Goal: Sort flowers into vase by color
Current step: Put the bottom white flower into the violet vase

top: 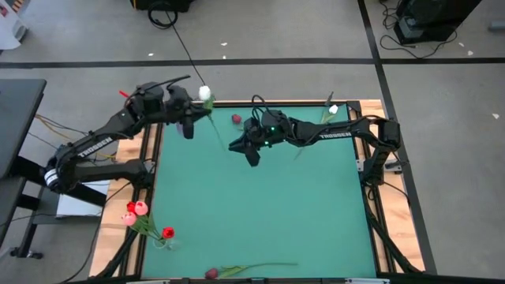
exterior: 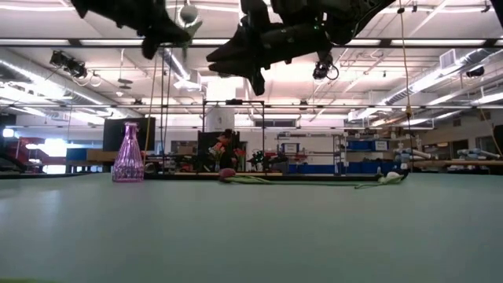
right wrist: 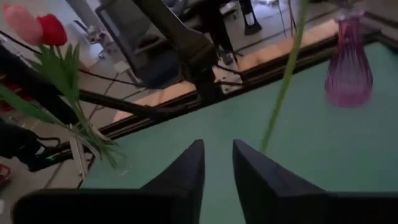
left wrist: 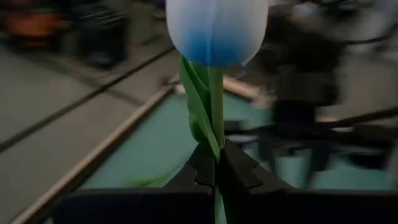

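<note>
My left gripper [top: 197, 109] is up in the air over the table's far left corner, shut on a white tulip [top: 205, 94]. The tulip's head [left wrist: 217, 28] stands just past the fingers. A pink glass vase [exterior: 128, 154] stands at the far left and also shows in the right wrist view [right wrist: 348, 62]. My right gripper [top: 249, 151] hovers over the far middle of the table, narrowly open and empty [right wrist: 217, 165]. A dark red tulip [top: 236, 119] and a second white tulip [top: 333, 110] lie on the mat near the far edge. Another dark red tulip [top: 211, 273] lies at the near edge. My left gripper pinches the white tulip's green stem [left wrist: 215, 146] between its two fingers, a short way below the head, with a leaf caught alongside. The tulip is lifted clear of the table, head uppermost. The stem's long lower part [right wrist: 283, 81] hangs free in the air near the vase.
Red and pink tulips [top: 136, 210] stand in a clear glass vase at the mat's near left corner; they also show in the right wrist view [right wrist: 43, 31]. A wooden frame [top: 276, 102] borders the green mat [top: 260, 213], whose middle and right part is bare.
</note>
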Tool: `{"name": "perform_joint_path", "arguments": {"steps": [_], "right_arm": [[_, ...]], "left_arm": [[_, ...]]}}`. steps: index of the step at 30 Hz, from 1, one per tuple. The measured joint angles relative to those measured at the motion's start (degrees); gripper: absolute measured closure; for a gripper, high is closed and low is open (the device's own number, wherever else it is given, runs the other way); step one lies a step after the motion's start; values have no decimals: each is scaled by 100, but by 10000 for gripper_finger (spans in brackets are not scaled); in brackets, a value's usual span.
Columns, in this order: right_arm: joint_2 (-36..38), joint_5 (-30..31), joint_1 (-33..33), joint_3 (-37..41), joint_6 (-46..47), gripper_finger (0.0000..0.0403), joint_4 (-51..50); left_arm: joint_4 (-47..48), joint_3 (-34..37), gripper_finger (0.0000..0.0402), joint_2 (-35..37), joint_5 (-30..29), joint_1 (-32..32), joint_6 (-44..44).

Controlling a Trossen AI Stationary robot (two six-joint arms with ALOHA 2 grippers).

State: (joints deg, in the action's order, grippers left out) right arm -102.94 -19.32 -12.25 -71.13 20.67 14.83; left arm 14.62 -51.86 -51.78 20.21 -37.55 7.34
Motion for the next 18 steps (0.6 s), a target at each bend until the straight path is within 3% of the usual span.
{"name": "perform_joint_path", "arguments": {"steps": [5, 9, 18], "right_arm": [[0, 20, 2, 0, 165, 290, -482], [0, 68, 33, 0, 165, 291, -868], [0, 170, -69, 0, 157, 291, -930]], "left_arm": [[401, 6, 395, 448, -572, -531, -409], [564, -57, 395, 749, -611, -1033, -621], [1738, -1345, 395, 418, -858, -2187, -1485]]}}
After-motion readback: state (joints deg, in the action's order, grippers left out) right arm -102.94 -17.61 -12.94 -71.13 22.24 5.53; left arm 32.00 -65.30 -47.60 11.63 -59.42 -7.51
